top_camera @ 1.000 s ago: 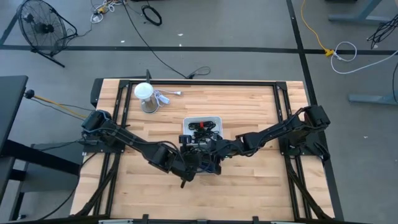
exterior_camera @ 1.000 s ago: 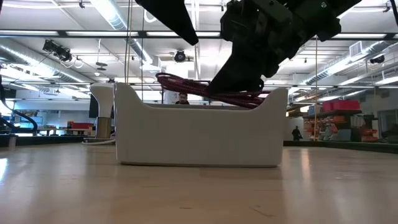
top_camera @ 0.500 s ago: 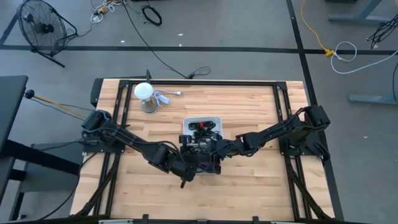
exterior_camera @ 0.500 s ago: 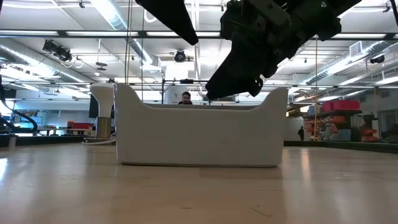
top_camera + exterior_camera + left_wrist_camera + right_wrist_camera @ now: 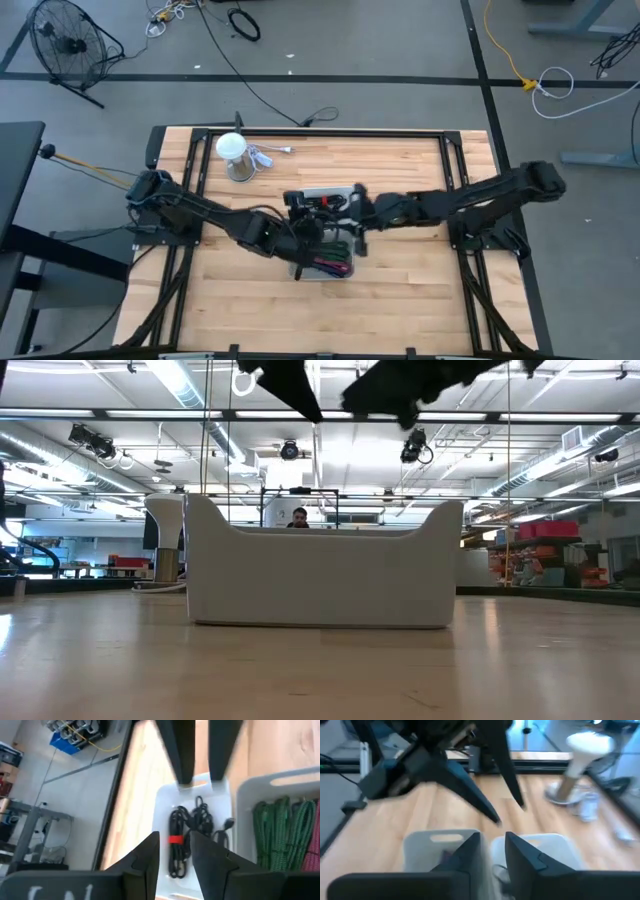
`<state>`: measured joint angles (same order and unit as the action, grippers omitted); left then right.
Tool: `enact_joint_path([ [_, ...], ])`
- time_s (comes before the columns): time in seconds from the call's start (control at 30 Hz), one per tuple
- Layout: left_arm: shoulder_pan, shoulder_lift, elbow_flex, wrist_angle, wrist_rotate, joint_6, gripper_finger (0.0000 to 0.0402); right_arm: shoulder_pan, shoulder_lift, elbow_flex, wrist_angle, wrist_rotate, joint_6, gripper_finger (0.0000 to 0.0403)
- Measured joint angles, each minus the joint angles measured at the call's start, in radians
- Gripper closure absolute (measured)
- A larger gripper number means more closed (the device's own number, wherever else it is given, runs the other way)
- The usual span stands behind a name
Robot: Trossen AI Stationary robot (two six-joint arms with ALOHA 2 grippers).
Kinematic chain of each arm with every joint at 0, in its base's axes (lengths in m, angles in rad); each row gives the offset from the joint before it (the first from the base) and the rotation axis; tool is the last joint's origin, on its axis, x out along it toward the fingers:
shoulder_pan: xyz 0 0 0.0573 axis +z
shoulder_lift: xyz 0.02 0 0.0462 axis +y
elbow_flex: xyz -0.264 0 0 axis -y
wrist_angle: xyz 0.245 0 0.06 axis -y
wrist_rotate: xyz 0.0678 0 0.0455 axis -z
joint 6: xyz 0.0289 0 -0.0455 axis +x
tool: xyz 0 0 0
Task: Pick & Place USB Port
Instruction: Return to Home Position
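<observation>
Both grippers empty over the two containers, cables all inside

Mid-table, the left gripper (image 5: pixel 172 837) hangs above the bins with its fingers a narrow gap apart and nothing between them; the right gripper (image 5: pixel 491 837) reaches in from the right and faces it, fingers likewise slightly parted and empty. Below them, the white container (image 5: pixel 162 810) sits on the far side with the black charger cables (image 5: pixel 177 842) coiled inside, one bundle with a red tie. The gray container (image 5: pixel 250 787) stands just beside it on the near side, holding the green charger cable (image 5: pixel 277 835) with the pink charger cable (image 5: pixel 312 855) at its edge. In the low view both arms are high above the container rims, and a white-topped stand (image 5: pixel 233 150) waits at far left
</observation>
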<state>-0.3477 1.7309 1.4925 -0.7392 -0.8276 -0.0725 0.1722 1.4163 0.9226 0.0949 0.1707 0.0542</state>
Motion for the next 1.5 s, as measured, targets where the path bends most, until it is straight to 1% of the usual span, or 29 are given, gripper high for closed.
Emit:
enact_joint_path([
  [0.13,0.029,-0.065,0.0,0.001,0.013,0.059,0.0287,0.0,-0.131,0.0,-0.181,0.071,-0.01,0.0329],
  [0.2,0.043,-0.104,-0.01,0.016,0.055,0.108,0.0287,0.001,-0.192,0.0,-0.247,0.102,-0.006,0.0335],
  [0.27,0.068,-0.15,-0.051,0.065,0.118,0.161,0.0287,0.001,-0.246,0.0,-0.326,0.118,-0.003,0.0338],
  [0.37,0.113,-0.247,-0.149,0.104,0.204,0.17,0.0287,0.001,-0.321,-0.011,-0.412,0.146,0.04,0.0342],
  [0.43,0.138,-0.334,-0.237,0.108,0.219,0.155,0.0287,0.005,-0.38,-0.042,-0.432,0.166,0.061,0.0343],
  [0.47,0.148,-0.379,-0.284,0.137,0.22,0.145,0.0287,0.009,-0.414,-0.065,-0.429,0.182,0.067,0.0342],
  [0.63,0.166,-0.644,-0.559,0.342,0.245,0.136,0.0287,0.035,-0.603,-0.225,-0.426,0.288,0.104,0.0341],
  [0.77,0.163,-0.844,-0.749,0.436,0.284,0.141,0.0287,0.06,-0.758,-0.355,-0.38,0.311,0.121,0.0344],
  [0.83,0.163,-0.938,-0.834,0.473,0.294,0.132,0.0287,0.078,-0.825,-0.414,-0.317,0.309,0.096,0.0344],
  [0.93,0.16,-1.057,-0.945,0.571,0.318,0.129,0.0287,0.099,-0.928,-0.503,-0.225,0.31,0.034,0.0344],
  [1.07,0.158,-1.18,-1.072,0.72,0.327,0.142,0.0287,0.106,-1.041,-0.589,-0.089,0.323,-0.028,0.0344],
  [1.2,0.159,-1.266,-1.183,0.86,0.341,0.17,0.0287,0.106,-1.117,-0.669,-0.013,0.323,-0.07,0.0344],
  [1.3,0.159,-1.307,-1.245,0.894,0.37,0.169,0.0287,0.106,-1.15,-0.736,0.071,0.315,-0.074,0.0344],
  [1.5,0.159,-1.354,-1.342,0.911,0.404,0.133,0.0287,0.106,-1.155,-0.864,0.226,0.309,-0.08,0.0344],
])
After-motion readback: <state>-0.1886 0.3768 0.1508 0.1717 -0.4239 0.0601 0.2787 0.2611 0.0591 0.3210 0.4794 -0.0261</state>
